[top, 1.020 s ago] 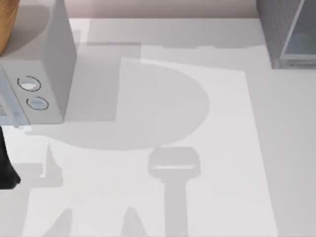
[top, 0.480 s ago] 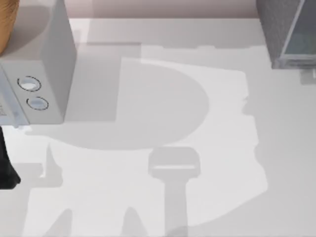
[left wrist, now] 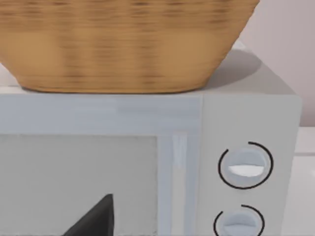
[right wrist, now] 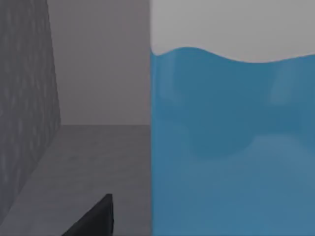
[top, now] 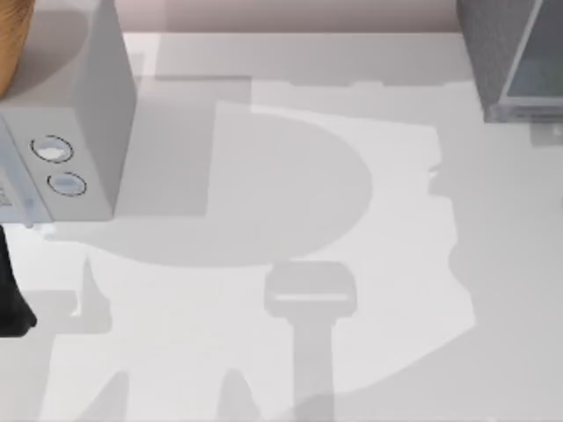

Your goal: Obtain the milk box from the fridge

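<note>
Milk box [right wrist: 231, 142] close before right wrist camera, inside fridge [top: 515, 57] at bench far right corner. Step: your right arm reaching in for grasp. Finger state cannot be told. Next: centre fingers on carton, close, withdraw straight. Left arm parked facing microwave [left wrist: 147, 162].

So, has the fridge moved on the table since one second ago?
No. In the top view the fridge stands at the same place against the back edge of the table, at its far right corner.
</note>
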Available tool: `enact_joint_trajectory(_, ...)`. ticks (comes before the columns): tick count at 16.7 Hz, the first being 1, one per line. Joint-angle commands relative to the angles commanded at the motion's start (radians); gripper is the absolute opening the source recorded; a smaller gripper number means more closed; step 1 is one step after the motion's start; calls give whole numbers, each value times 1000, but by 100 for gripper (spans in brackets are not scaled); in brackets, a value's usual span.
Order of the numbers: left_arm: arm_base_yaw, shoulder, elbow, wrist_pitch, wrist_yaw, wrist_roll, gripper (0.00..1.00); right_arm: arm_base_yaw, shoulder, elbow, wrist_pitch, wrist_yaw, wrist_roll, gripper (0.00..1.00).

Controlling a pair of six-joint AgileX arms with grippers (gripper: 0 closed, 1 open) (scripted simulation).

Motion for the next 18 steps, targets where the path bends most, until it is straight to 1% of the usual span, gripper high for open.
enact_joint_trajectory(7,0,0,0,0,0,0,100,25,125,250,-120,26,-1,100)
enact_joint_trajectory(12,0,0,0,0,0,0,100,28,135,270,-135,29,-2,100)
enact_joint_trajectory(18,0,0,0,0,0,0,100,28,135,270,-135,29,-2,55)
